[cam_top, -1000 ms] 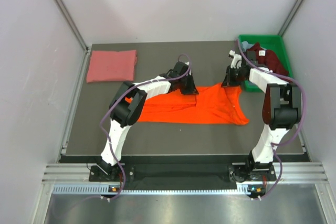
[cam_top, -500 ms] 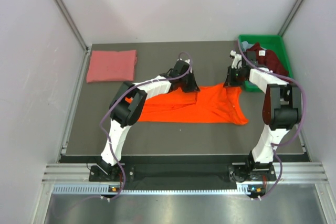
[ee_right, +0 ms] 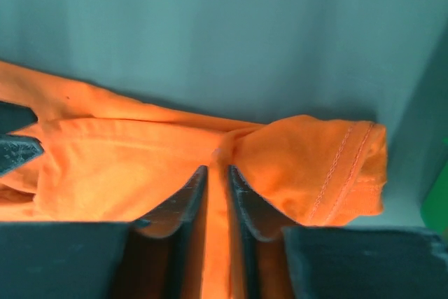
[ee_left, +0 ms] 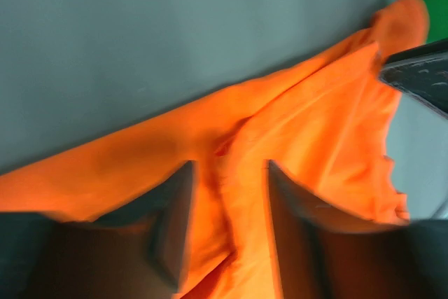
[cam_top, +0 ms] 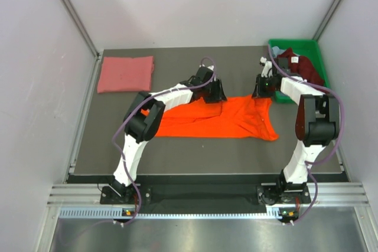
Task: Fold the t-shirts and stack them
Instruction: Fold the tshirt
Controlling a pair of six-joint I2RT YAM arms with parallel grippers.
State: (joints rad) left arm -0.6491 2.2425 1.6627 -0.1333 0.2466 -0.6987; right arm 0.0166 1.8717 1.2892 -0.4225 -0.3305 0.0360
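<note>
The bright orange t-shirt [cam_top: 230, 119] lies spread across the middle of the mat, its far edge rumpled. My left gripper [cam_top: 220, 97] [ee_left: 227, 169] hangs low over that far edge near the middle, jaws open, a loose ridge of orange cloth [ee_left: 315, 103] between them. My right gripper [cam_top: 260, 91] [ee_right: 217, 169] is at the shirt's far right corner, jaws a narrow gap apart, a bunched fold of orange cloth [ee_right: 126, 166] at the tips. A salmon pink t-shirt [cam_top: 125, 74] lies folded at the far left. A dark maroon t-shirt [cam_top: 301, 66] sits in the bin on a pale blue-grey one [cam_top: 282, 50].
The green plastic bin [cam_top: 310, 45] stands at the mat's far right corner, just behind my right gripper. White walls enclose the mat on three sides. A metal rail runs along the near edge, where both arm bases are bolted.
Both grippers were shut on the orange shirt's far edge; now both jaws have parted, the left widely, the right slightly. The arms have hardly moved.
</note>
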